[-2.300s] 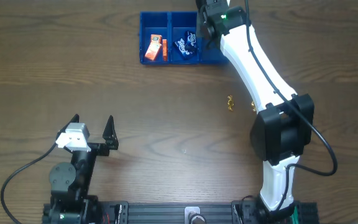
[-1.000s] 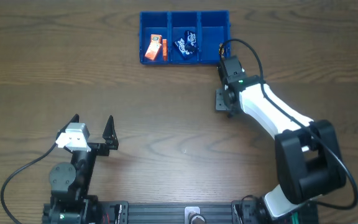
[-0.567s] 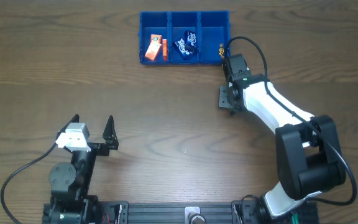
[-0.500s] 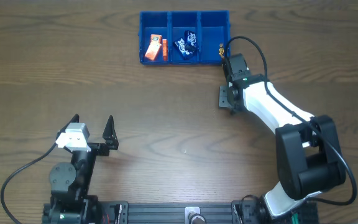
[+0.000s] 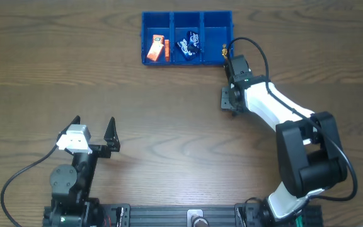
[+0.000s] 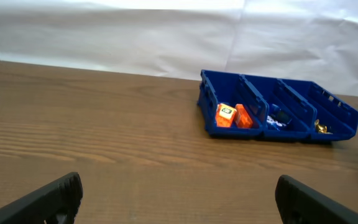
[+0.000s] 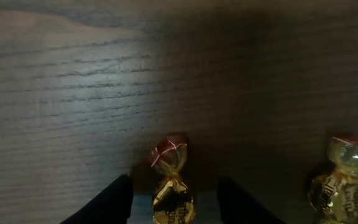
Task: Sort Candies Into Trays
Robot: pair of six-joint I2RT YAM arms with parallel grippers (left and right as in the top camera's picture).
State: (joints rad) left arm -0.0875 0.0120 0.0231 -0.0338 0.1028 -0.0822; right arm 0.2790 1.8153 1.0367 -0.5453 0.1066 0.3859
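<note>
A blue three-compartment tray (image 5: 188, 14) stands at the far side of the table. Orange candies (image 5: 157, 48) lie in its left bin, dark blue ones (image 5: 190, 45) in the middle bin, and a gold candy (image 6: 321, 127) in the right bin. My right gripper (image 5: 230, 101) is down at the table just in front of the tray's right end. It is open (image 7: 174, 184), with a gold-wrapped candy (image 7: 169, 194) lying between the fingers. A second gold candy (image 7: 340, 182) lies beside it. My left gripper (image 5: 94, 128) is open and holds nothing, near the front left.
The wooden table (image 5: 137, 107) is bare between the two arms. A white backdrop (image 6: 166, 37) rises behind the tray. The right arm's black cable (image 5: 251, 43) loops beside the tray's right end.
The right arm came back from over the tray and lowered to the gold candies on the table. It has barely shifted over the last half second. The left arm has kept still.
</note>
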